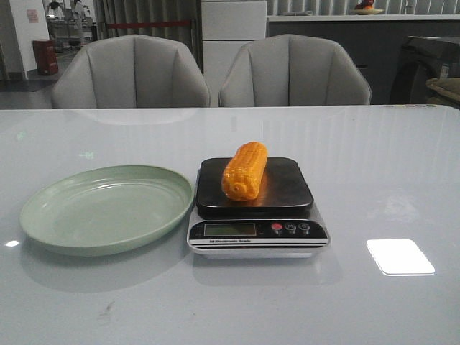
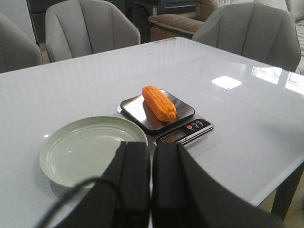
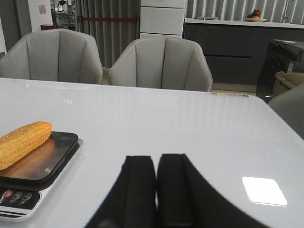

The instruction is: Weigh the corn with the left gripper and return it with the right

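Orange corn [image 1: 245, 170] laid lengthwise on scale [image 1: 257, 224] platform, apparently for weighing | green plate [image 1: 106, 208] left empty beside scale | left gripper [image 2: 151, 190] fingers pressed together, nothing held | right gripper [image 3: 156, 190] likewise closed, corn judged awaiting return.

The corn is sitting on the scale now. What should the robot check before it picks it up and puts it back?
1. Corn lies fully on the scale platform, not hanging off: ok.
2. Nothing is touching the corn, so the weighing is free: ok.
3. Scale reading has settled: cannot tell, the display is too small to read.
4. Right end effector is open enough to take the corn: not ok, its fingers are together.
5. Left end effector is out of the way, back from the scale: ok.
6. Green plate beside the scale has room for the corn: ok, nothing lies on it.
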Robot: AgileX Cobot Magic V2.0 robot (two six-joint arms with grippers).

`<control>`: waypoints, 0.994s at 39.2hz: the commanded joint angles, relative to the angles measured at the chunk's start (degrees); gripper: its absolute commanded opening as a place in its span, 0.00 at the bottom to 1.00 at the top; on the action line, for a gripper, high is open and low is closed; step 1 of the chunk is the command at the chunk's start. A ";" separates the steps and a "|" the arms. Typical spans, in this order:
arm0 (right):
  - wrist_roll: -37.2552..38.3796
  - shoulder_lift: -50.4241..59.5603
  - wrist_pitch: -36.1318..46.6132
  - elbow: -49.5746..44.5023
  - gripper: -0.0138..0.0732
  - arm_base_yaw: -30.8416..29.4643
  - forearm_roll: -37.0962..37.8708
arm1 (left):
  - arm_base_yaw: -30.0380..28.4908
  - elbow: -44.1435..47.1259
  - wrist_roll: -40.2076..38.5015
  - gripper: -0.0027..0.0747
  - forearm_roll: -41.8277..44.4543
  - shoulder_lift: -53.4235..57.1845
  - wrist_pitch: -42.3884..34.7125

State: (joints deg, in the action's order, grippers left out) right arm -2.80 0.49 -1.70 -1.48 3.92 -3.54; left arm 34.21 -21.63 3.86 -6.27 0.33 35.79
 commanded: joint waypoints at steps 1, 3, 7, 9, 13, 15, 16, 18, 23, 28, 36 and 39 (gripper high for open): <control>-0.45 1.10 5.26 -0.60 0.35 -0.05 0.26 | 0.07 -1.45 -0.02 0.20 -0.30 1.19 -3.89; -0.45 1.10 6.75 -0.60 0.35 -0.05 0.26 | 0.07 -1.45 -0.02 0.20 -0.30 1.19 -3.89; -0.41 1.10 11.59 -0.38 0.35 -0.05 0.26 | 0.07 -1.45 -0.02 0.20 -0.30 1.19 -3.89; -0.26 1.10 12.58 0.34 0.35 -0.05 0.26 | 0.07 -1.45 -0.02 0.20 -0.30 1.19 -3.89; -0.21 0.38 11.54 3.36 0.35 -0.05 0.26 | 0.07 -1.45 -0.02 0.20 -0.30 1.19 -3.89; -0.21 -0.91 11.44 5.04 0.35 -0.05 0.26 | 0.07 -1.45 -0.02 0.20 -0.30 1.19 -3.89; -0.21 -1.95 11.44 6.04 0.35 -0.05 0.26 | 0.07 -1.45 -0.02 0.20 -0.30 1.19 -3.89; -0.21 -4.56 10.74 8.26 0.35 -0.05 0.26 | 0.07 -1.45 -0.02 0.20 -0.30 1.19 -3.89; -0.21 -12.03 3.93 14.52 0.35 -0.05 0.26 | 0.07 -1.45 -0.02 0.20 -0.30 1.19 -3.89; -0.03 -19.39 -4.27 21.06 0.35 -0.05 -0.16 | 0.07 -1.45 -0.02 0.20 -0.30 1.19 -3.89; 0.02 -23.45 -12.63 24.33 0.35 -0.05 -0.63 | 0.07 -1.45 -0.02 0.20 -0.30 1.19 -3.89; 0.02 -23.38 -13.67 24.33 0.35 -0.05 -0.63 | 0.07 -1.45 -0.02 0.20 -0.30 1.19 -3.89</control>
State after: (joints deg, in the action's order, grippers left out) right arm -2.80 -22.09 -17.58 20.57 3.92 -3.91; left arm 34.21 -21.70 3.86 -6.27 0.33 35.79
